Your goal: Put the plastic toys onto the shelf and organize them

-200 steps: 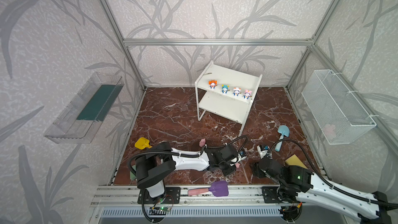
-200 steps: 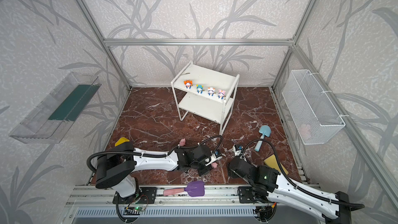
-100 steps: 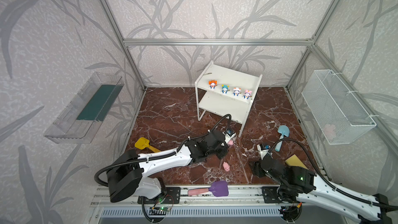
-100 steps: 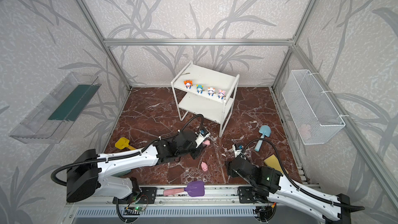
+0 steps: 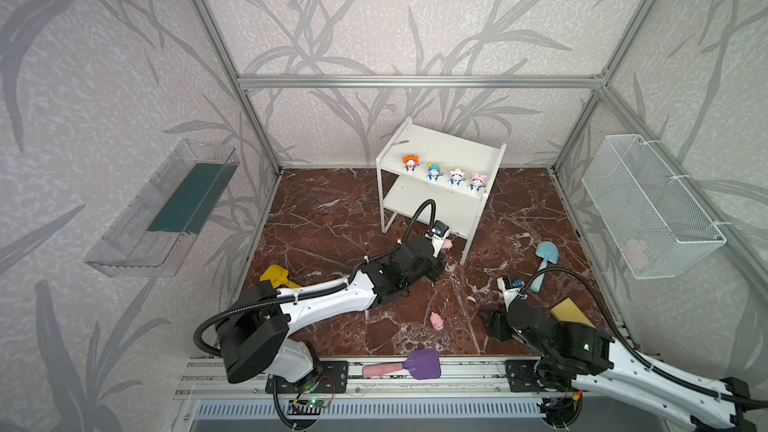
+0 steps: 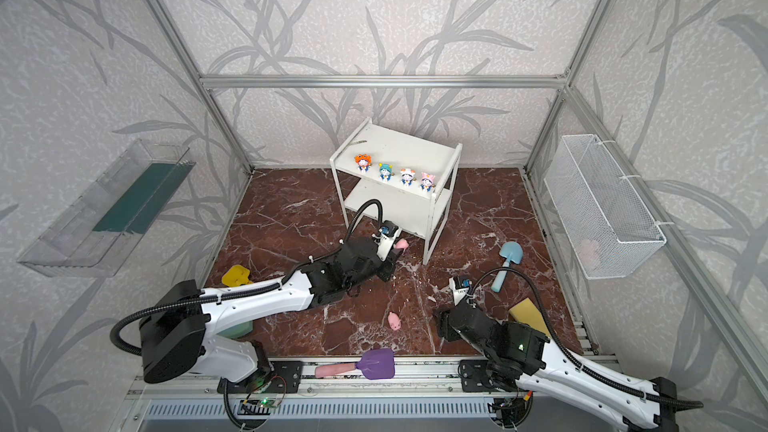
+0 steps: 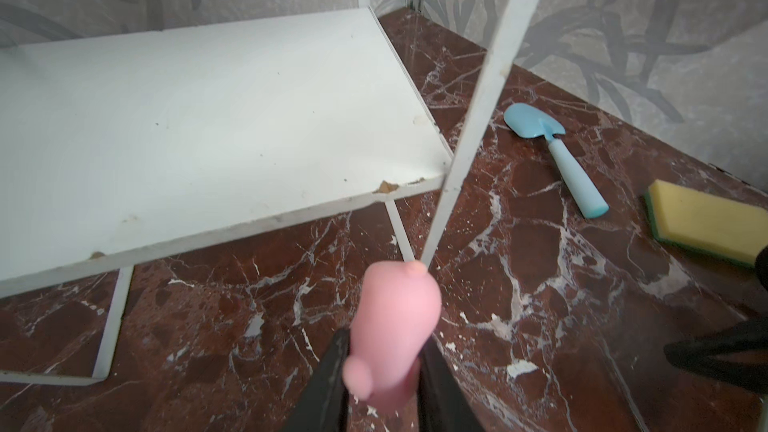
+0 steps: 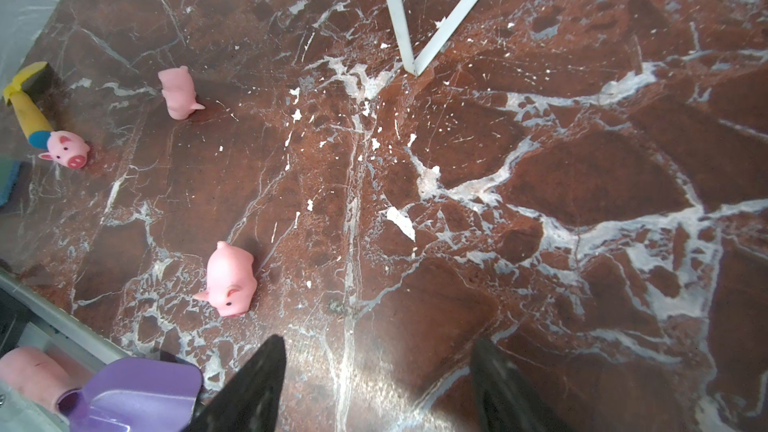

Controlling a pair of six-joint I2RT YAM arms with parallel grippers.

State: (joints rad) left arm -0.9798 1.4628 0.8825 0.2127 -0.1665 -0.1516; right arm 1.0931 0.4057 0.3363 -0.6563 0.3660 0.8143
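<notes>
**tinkerbot:** ok so the left jaws are clamped on a pink pig, pinching it near one end so most of the body pokes out past the tips. It's up off the desk, right at the front corner of the shelf, just short of the lower board. The four figurines are lined up along the front edge of the top board.

**rack_rat:** what worries me is that front leg. In the wrist view the pig's far end lines up with the foot of it. If it swings in without shifting toward the open side, the pig clips the leg. That rack looks light enough to scoot, and one bump could tip the figurines since they stand so close to the edge.

**tinkerbot:** also the grip. The pig looks soft, and held by so little it could pivot or pop out if it catches the board's edge. Can't tell if it's high enough to clear it tbh.

**rack_rat:** right jaws?

**tinkerbot:** spread wide, empty, low over bare desk. The nearest loose pig sits off to one side, not between them. A second pig is further off, and a third pig is against the yellow shovel.

**rack_rat:** so if they close where they are they grab nothing.
</notes>
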